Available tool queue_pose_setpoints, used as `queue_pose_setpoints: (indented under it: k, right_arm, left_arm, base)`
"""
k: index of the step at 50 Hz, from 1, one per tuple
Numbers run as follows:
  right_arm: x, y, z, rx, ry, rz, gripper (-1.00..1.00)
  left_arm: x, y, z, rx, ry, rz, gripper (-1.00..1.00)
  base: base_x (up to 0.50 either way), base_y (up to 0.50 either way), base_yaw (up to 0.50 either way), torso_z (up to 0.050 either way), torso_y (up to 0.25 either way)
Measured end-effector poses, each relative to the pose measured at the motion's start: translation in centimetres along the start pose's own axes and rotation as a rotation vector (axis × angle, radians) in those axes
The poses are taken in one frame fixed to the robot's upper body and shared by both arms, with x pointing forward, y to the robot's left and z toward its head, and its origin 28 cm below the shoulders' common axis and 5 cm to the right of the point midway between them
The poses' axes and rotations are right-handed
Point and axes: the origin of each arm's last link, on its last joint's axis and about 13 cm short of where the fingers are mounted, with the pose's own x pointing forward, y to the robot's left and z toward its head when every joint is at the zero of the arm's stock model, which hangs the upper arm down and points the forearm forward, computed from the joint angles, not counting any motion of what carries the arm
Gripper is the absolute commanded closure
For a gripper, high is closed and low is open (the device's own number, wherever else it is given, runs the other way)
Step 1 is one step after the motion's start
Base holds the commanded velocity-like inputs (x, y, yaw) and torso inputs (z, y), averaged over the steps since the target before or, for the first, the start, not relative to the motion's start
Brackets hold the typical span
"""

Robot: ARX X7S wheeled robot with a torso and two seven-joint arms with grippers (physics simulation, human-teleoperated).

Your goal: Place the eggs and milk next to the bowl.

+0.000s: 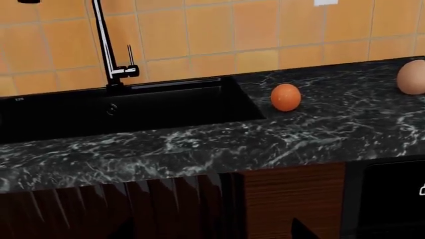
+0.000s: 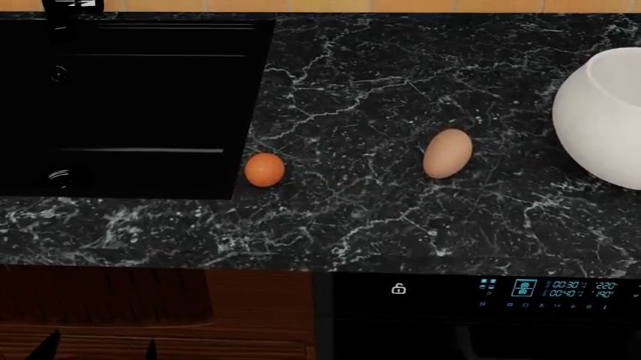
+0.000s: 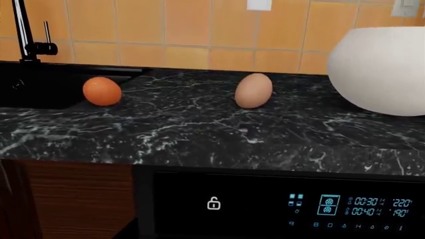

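**Two eggs waiting, milk nowhere in sight**

The left gripper's fingertips are showing, apart with nothing between them; only one fingertip of the right gripper is showing, so I cannot tell how open that one is or whether it is carrying anything. The orange egg (image 2: 264,169) is sitting right at the sink's (image 2: 130,105) corner edge; the tan egg (image 2: 446,153) is lying mid-counter, nearer the bowl (image 2: 601,116) at the counter's (image 2: 380,217) right end but apart from it. The milk isn't appearing anywhere. The risk I'm watching: a nudge could send that orange egg rolling into the sink.
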Motion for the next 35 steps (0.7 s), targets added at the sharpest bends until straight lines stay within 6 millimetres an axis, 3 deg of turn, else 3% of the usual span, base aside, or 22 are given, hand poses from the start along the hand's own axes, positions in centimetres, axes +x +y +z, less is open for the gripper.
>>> queue_pose_setpoints:
  k: [14,35]
  right_arm:
    - [0.5,-0.3,1.2,-0.02,-0.022,0.011,-1.0]
    - [3.6,-3.0,5.8,-0.101,-0.087,0.009,-1.0]
  left_arm:
    - [0.5,0.4,1.0,0.047,-0.017,-0.006,-1.0]
    - [4.1,2.8,6.7,0.127,-0.089,-0.013,-1.0]
  base:
    - [0.0,0.0,0.0,0.0,0.0]
    - [0.0,0.0,0.0,0.0,0.0]
